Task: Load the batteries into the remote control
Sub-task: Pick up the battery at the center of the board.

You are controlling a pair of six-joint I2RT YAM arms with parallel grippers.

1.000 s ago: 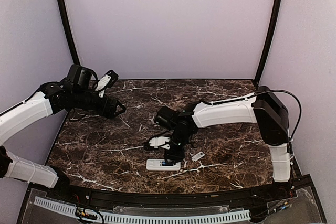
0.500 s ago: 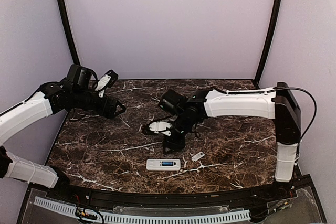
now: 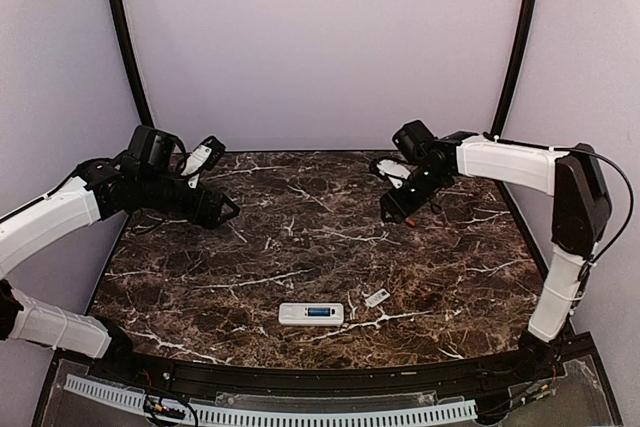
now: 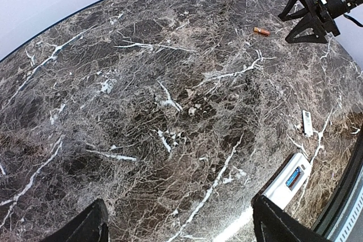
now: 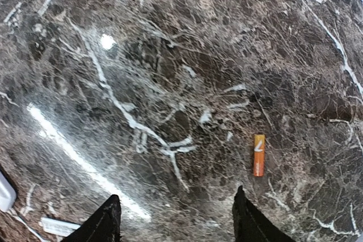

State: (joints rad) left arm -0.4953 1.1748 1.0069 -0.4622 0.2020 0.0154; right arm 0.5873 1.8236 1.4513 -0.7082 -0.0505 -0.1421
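Note:
The white remote control (image 3: 311, 314) lies near the front edge with its recess up, and a blue patch (image 4: 293, 178) shows inside it. One orange battery (image 5: 258, 155) lies on the marble at the back right, just ahead of my right finger's tip. My right gripper (image 5: 176, 194) hovers open above the table there, with nothing between its fingers. It also shows in the top view (image 3: 393, 211) and the left wrist view (image 4: 309, 24), next to the battery (image 4: 261, 31). My left gripper (image 3: 225, 210) hangs open and empty over the back left.
A small flat white cover piece (image 3: 377, 297) lies just right of the remote, also seen in the left wrist view (image 4: 307, 123). The dark marble table (image 3: 250, 257) ends at a black raised rim along the front. Purple walls close in the back and sides.
My right arm has lifted off the remote at the front and swung to the back right, its jaws widening. The remote stays where it was. The left arm has not moved.

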